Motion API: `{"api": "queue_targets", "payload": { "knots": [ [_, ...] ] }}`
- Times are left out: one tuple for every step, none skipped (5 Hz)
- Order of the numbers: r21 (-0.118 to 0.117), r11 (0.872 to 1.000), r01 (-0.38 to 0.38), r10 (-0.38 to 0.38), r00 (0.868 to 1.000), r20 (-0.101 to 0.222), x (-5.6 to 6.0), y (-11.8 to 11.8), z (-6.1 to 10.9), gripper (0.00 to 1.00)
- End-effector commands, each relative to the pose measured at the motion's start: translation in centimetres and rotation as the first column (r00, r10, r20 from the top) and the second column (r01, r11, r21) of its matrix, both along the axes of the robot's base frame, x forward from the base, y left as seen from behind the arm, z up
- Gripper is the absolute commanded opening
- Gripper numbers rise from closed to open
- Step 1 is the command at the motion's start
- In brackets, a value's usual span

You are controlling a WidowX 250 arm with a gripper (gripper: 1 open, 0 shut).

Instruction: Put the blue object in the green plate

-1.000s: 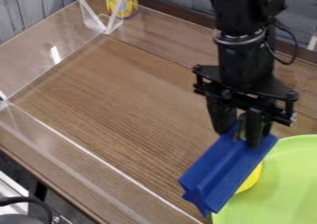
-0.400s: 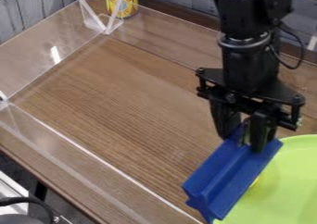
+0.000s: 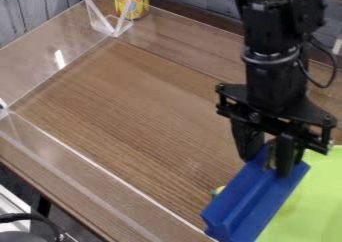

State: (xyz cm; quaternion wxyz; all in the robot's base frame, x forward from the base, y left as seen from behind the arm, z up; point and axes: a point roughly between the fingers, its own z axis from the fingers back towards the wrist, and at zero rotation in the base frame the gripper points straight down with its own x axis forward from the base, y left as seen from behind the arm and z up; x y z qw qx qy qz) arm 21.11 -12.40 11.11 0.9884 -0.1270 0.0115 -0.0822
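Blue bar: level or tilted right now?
Tilted: the blue bar slants from the gripper down toward the picture's bottom.

Green plate cut off at four o'clock by frame edge, partly covered by blue bar. Bar's upper end hidden behind pincer. Yellowish item mostly blocked, unidentifiable.
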Motion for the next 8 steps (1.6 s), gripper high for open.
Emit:
{"api": "queue_targets", "payload": {
  "knots": [
    [-0.024, 1.0, -0.001, 0.002, 0.999, 0.052, -0.1, -0.7, 1.4, 0.0],
    [-0.026, 1.0, -0.003, 0.004, 0.999, 0.052, -0.4, -1.1, 1.5, 0.0],
    [-0.028, 1.0, -0.002, 0.003, 0.999, 0.049, -0.6, -1.4, 1.6, 0.0],
    [-0.031, 1.0, -0.002, 0.003, 0.999, 0.05, -0.8, -1.5, 1.6, 0.0],
    [-0.037, 0.999, -0.001, 0.003, 0.999, 0.053, -0.9, -1.7, 1.6, 0.0],
    [-0.043, 0.999, 0.0, 0.002, 0.998, 0.057, -1.0, -1.9, 1.5, 0.0],
    [-0.046, 0.999, 0.0, 0.003, 0.998, 0.06, -1.1, -1.9, 1.4, 0.0],
    [-0.046, 0.999, 0.0, 0.003, 0.998, 0.062, -1.1, -1.8, 1.4, 0.0]
  ]
}}
